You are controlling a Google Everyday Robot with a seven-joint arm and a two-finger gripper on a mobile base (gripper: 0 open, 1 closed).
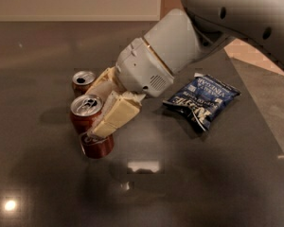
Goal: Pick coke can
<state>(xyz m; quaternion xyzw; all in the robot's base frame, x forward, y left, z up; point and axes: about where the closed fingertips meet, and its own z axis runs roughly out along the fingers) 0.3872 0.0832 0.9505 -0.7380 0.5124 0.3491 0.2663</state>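
Gripping the coke can (81, 120) at eight o'clock above the table (203, 183), the gripper (98, 113) has its jaws clamped on its sides. Best to lift it straight up, slowly, avoiding the second can (83, 81) just beyond at eleven o'clock.
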